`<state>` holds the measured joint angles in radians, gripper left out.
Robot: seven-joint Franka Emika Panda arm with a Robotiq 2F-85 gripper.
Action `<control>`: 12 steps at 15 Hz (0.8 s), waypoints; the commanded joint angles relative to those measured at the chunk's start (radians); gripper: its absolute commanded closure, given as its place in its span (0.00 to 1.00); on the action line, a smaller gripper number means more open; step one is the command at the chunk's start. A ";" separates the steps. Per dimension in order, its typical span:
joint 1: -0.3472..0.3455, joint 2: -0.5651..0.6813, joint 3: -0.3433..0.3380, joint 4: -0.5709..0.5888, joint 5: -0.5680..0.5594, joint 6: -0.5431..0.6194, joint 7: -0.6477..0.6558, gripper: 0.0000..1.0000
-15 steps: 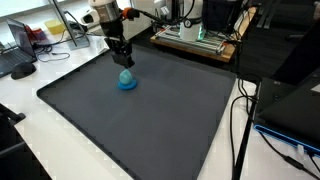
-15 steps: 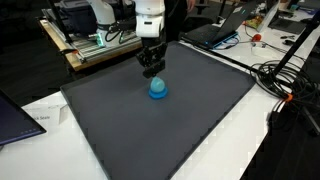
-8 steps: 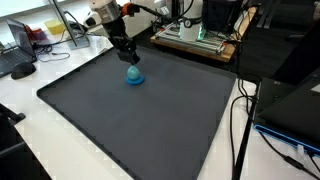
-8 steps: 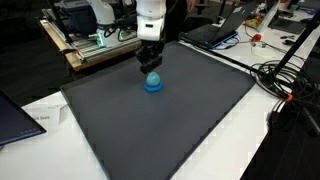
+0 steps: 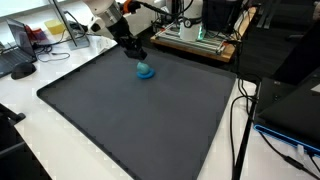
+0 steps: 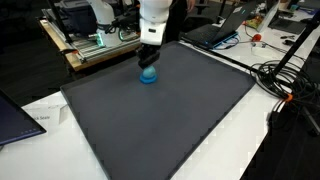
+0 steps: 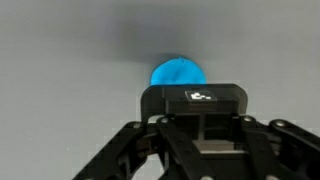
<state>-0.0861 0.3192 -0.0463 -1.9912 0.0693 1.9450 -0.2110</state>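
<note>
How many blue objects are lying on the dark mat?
1. The blue object lies on the dark mat near one edge, just below the hand. Nothing else blue shows there.

Blue object, dark grey mat, black gripper

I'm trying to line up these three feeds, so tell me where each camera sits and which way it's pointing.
In an exterior view, raised beyond a mat corner, it faces across the mat; arm and gripper show upper left.
In an exterior view, raised off a mat edge, it faces the arm head-on, at top centre.
Wrist view: on the wrist, facing the mat past the gripper's black body.
All three share the blue object near the gripper.
</note>
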 commanded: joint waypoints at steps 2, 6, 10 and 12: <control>-0.010 0.021 0.015 0.068 0.016 -0.124 -0.022 0.78; -0.009 0.025 0.024 0.106 0.026 -0.170 -0.027 0.78; -0.007 0.027 0.031 0.144 0.034 -0.185 -0.025 0.78; -0.007 0.029 0.033 0.165 0.040 -0.178 -0.020 0.78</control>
<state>-0.0851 0.3357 -0.0205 -1.8821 0.0791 1.8020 -0.2173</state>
